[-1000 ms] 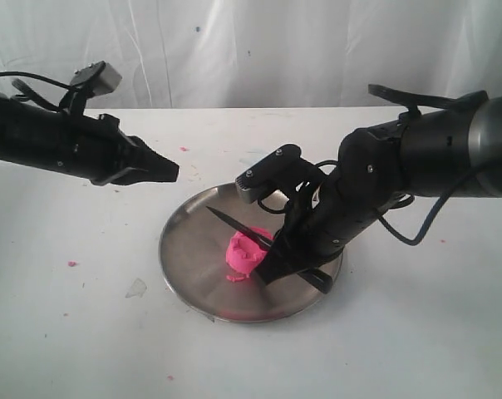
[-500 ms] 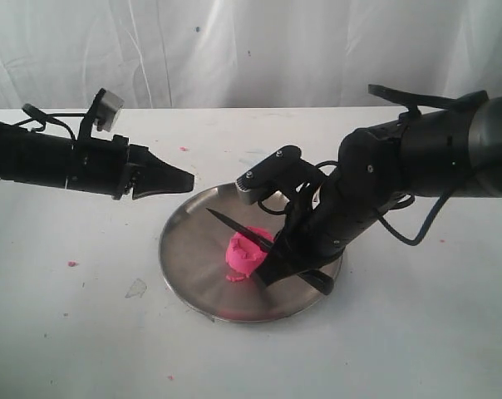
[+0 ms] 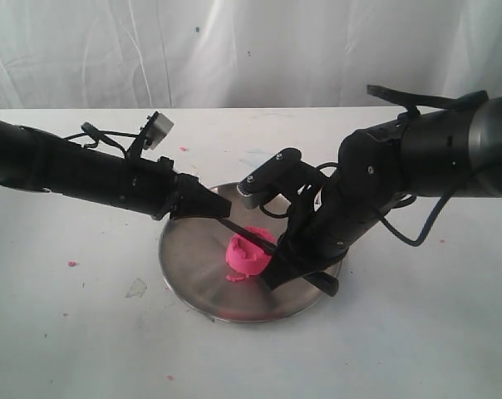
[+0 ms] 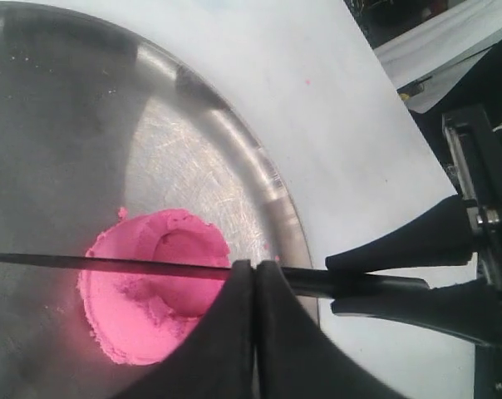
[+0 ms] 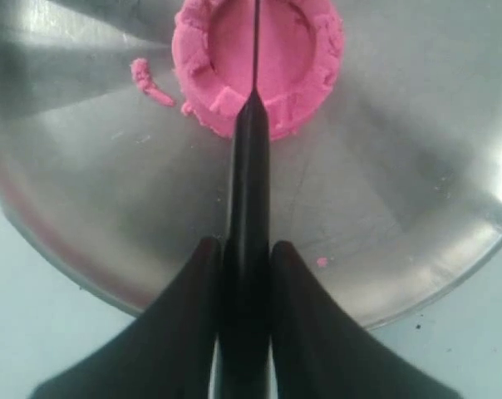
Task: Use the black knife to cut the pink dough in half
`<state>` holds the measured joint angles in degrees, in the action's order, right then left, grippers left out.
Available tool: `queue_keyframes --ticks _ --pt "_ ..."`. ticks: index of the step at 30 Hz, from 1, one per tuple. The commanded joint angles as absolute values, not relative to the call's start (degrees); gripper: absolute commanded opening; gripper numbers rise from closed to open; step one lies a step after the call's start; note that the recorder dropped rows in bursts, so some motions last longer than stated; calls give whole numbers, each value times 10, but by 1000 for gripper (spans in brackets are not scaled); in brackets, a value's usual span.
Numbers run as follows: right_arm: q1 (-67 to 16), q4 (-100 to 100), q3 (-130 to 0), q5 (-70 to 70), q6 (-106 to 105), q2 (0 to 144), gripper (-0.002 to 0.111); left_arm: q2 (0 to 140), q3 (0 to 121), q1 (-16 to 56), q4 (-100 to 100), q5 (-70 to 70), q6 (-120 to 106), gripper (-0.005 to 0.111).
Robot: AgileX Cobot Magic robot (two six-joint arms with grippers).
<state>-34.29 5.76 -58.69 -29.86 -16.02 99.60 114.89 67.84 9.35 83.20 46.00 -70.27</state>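
Note:
The pink dough (image 3: 244, 254) is a round puck with a sunken middle, lying on the steel plate (image 3: 184, 259). My right gripper (image 3: 278, 268) is shut on the handle of the black knife (image 3: 249, 233). Its blade lies across the top of the dough. In the right wrist view the knife (image 5: 249, 158) runs from my gripper (image 5: 247, 249) over the centre of the dough (image 5: 297, 50). My left gripper (image 3: 226, 211) is shut and empty, with its tip at the far end of the blade. In the left wrist view its tips (image 4: 253, 268) sit against the knife (image 4: 135, 265) above the dough (image 4: 143, 307).
The plate (image 5: 417, 166) sits on a white table with a white curtain behind. A pink smear (image 5: 150, 83) and a crumb (image 5: 321, 262) lie on the plate. A pink crumb (image 3: 71, 263) and a clear scrap (image 3: 136, 288) lie on the table to the left.
My left arm has swung right and down from beside the plate, so its shut tip now meets the blade's far end. The right arm and knife have barely moved.

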Motion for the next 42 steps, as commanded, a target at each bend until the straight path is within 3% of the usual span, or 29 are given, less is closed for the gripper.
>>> queue_keyframes --ticks 1,34,42 --pt "-336 54 -588 -300 -163 994 0 1150 680 96 836 460 -707 0" --pt "-336 50 -588 -301 -163 994 0 1185 683 98 943 417 -784 0" --pt "-336 50 -588 -301 -163 994 0 1223 727 107 921 462 -779 0"
